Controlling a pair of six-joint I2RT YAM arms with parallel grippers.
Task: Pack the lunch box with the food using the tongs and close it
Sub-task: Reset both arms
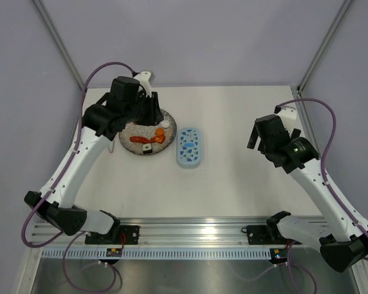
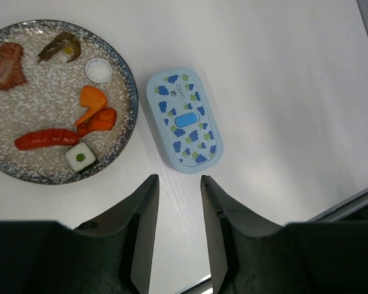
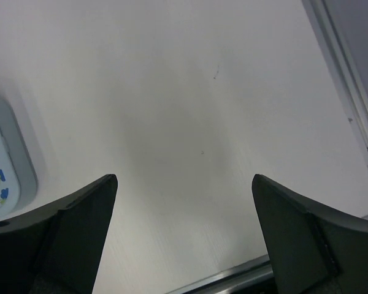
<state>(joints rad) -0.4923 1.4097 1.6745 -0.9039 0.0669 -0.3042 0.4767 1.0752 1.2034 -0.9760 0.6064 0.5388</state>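
The lunch box (image 1: 189, 147) lies on the table with its blue-flecked lid on, right of the grey speckled plate (image 1: 135, 130). In the left wrist view the lunch box (image 2: 184, 119) is beside the plate (image 2: 43, 104), which carries the food: a red sausage (image 2: 46, 139), orange pieces (image 2: 93, 101), a white cube (image 2: 80, 157), a white round piece (image 2: 99, 70) and brown meat (image 2: 10, 65). My left gripper (image 1: 150, 110) hangs over the plate's far side, its jaws (image 2: 178, 179) a little apart and empty. My right gripper (image 1: 257, 138) is open wide and empty (image 3: 184, 177), right of the lunch box (image 3: 0, 171). The tongs are left of the plate, partly hidden by my left arm.
A metal rail (image 1: 196, 233) runs along the near table edge by both arm bases. Frame posts (image 1: 319, 55) rise at the back corners. Bare white tabletop (image 3: 190, 92) lies under the right gripper.
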